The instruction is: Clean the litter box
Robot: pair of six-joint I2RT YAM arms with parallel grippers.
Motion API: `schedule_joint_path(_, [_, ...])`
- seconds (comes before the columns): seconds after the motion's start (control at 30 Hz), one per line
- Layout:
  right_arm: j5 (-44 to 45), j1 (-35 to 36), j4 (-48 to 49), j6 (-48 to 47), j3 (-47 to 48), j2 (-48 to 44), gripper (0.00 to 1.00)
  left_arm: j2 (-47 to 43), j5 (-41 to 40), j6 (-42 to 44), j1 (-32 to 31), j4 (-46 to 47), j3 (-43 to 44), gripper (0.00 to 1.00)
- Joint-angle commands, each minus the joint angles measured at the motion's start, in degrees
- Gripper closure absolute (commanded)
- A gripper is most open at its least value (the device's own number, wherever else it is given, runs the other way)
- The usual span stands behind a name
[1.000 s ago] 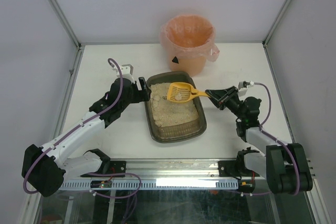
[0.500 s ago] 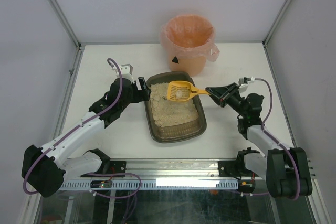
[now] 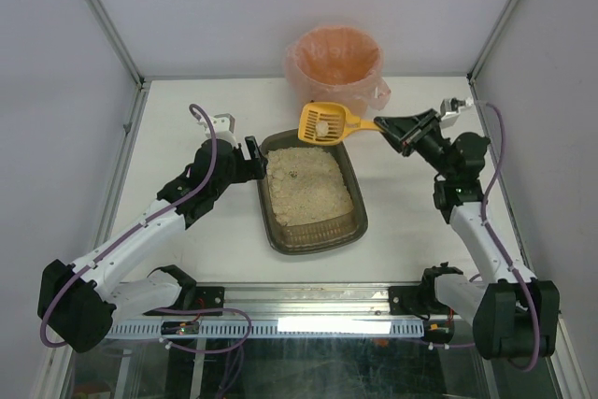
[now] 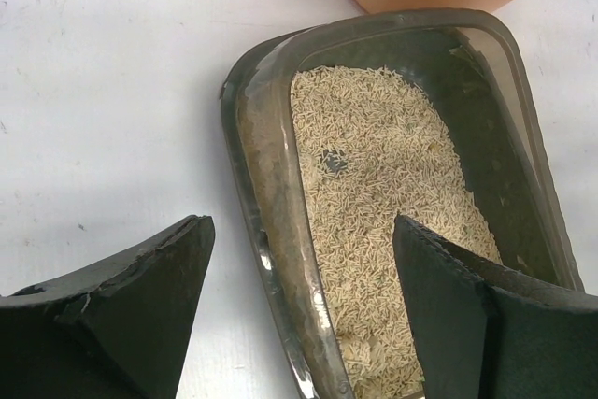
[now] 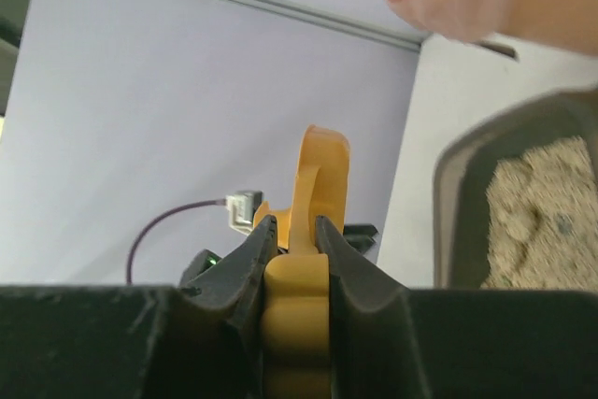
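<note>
The table (image 3: pixel 187 128) carries a pink-lined bin (image 3: pixel 334 67) at its far side, beyond and to the left of the right hand (image 3: pixel 381 124). This looks like the carry-and-dump step, with a scooped load waiting to go into that bin. The litter box (image 3: pixel 315 244) sits flat on the table, below and to the left of the right hand. Its long axis runs from the arm bases toward the bin, the far end leaning slightly left, and its open top faces up. The left hand (image 3: pixel 257 161) is spread wide astride the box's left wall near the far corner, one finger outside over the table and one over the litter; whether it presses the wall cannot be told. The right hand is clenched on the handle of the yellow scoop (image 3: pixel 324 122), whose long axis runs straight out from the fingers to the left, bowl roughly level, between the box's far end and the bin. A small pale clump (image 3: pixel 320 125) lies in the bowl. The next move likely calls for carrying the bowl over the bin's mouth, then rolling the wrist to tip the clump out without spilling
</note>
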Motion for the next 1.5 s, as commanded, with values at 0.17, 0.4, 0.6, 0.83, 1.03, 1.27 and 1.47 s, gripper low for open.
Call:
schedule_joint_path(0.17, [5.9, -3.0, -12.2, -11.2, 27.2, 8.4, 1.0, -1.7, -0.9, -0.4, 0.8, 1.8, 0.2, 0.19])
schedule_joint_path(0.4, [7.3, -5.5, -10.0, -20.6, 42.8, 21.9, 1.0, -3.1, -0.7, -0.9, 0.8, 1.7, -0.9, 0.19])
schedule_joint_path(0.6, [8.5, -5.6, -13.5, -34.3, 54.4, 31.8, 1.0, -2.9, 0.0, -0.9, 0.8, 1.0, -0.4, 0.19])
schedule_joint_path(0.83, [9.9, -3.6, -24.3, -58.6, 63.5, 36.9, 1.0, -2.7, 0.2, -0.9, 0.8, 0.4, -0.1, 0.18])
schedule_joint_path(1.03, [16.9, 2.5, -33.5, -76.6, 68.6, 37.0, 1.0, -1.9, 0.3, -0.8, 0.8, 0.2, 0.2, 0.18])
schedule_joint_path(1.27, [20.2, 4.5, -31.7, -76.4, 68.3, 35.1, 1.0, -1.8, 0.3, -0.9, 0.8, -0.3, 0.1, 0.18])
schedule_joint_path(1.47, [17.3, 3.3, -30.3, -69.3, 67.6, 31.1, 1.0, -1.8, 0.2, -0.7, 0.8, -0.7, 0.1, 0.18])
